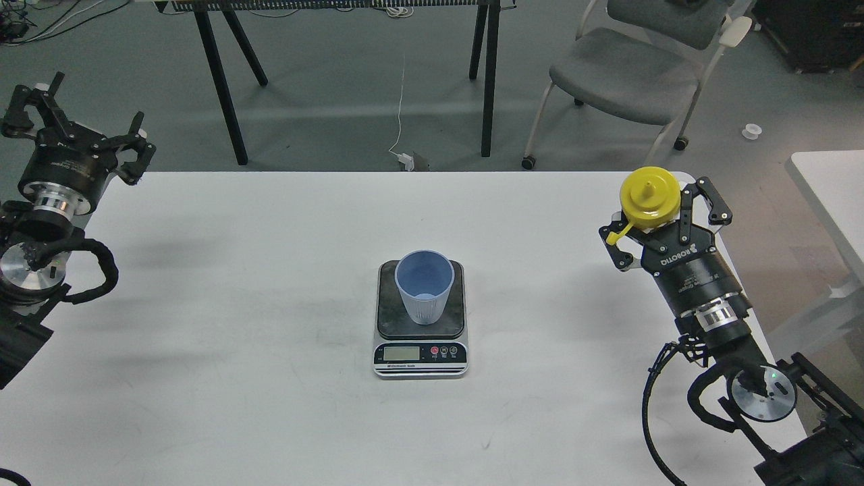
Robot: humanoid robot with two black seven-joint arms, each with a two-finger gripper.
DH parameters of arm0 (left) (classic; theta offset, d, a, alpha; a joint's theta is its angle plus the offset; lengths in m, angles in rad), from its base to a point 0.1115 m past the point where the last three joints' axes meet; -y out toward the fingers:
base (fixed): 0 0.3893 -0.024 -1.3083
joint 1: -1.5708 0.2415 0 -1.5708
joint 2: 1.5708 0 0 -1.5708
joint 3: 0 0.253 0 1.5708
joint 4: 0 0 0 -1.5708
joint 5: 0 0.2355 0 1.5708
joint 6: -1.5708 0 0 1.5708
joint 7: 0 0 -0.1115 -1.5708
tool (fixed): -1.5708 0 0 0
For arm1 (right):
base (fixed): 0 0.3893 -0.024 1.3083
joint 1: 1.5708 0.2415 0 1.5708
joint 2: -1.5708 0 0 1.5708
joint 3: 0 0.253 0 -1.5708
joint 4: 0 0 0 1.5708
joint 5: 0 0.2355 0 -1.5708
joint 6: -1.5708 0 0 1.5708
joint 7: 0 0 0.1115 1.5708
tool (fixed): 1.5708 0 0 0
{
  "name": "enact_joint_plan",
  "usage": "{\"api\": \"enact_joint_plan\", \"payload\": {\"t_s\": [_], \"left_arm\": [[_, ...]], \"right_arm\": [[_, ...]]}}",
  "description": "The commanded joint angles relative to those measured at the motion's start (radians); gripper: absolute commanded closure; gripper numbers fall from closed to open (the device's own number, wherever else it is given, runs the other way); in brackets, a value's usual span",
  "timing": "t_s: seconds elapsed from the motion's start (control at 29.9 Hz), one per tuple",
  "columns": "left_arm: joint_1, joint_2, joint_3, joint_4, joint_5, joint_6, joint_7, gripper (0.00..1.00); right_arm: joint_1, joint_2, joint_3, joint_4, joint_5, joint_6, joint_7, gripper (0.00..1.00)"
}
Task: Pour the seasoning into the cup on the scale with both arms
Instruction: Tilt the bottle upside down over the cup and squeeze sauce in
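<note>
Upright, cup (424, 287) on scale (420, 312)

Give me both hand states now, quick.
Left hand: open, empty, off the table's far-left corner.
Right hand: around the yellow bottle, gripping it.

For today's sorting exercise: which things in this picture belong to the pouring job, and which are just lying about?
Job: yellow seasoning bottle between the right gripper fingers, blue cup, scale, open left gripper.
Just lying about: grey chair, white cable, black table legs, white spool.
</note>
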Motion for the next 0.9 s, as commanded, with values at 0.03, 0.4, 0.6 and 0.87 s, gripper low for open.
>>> {"api": "enact_joint_plan", "payload": {"t_s": [0.03, 0.4, 0.6, 0.87], "left_arm": [[-0.016, -0.085, -0.02, 0.049, -0.005, 0.0, 0.028, 0.0], [-0.013, -0.128, -0.081, 0.051, -0.008, 0.0, 0.025, 0.0], [-0.011, -0.125, -0.08, 0.051, -0.008, 0.0, 0.025, 0.0], [-0.007, -0.128, -0.078, 0.051, -0.001, 0.0, 0.027, 0.0]], "right_arm": [[0.12, 0.011, -0.003, -0.002, -0.28, -0.11, -0.006, 0.73], [0.363, 0.023, -0.262, -0.008, -0.863, -0.245, -0.006, 0.73], [0.47, 0.026, -0.406, -0.055, -1.063, -0.298, -0.003, 0.73], [0.61, 0.075, -0.546, -0.164, -1.157, -0.37, 0.005, 0.73]]}}
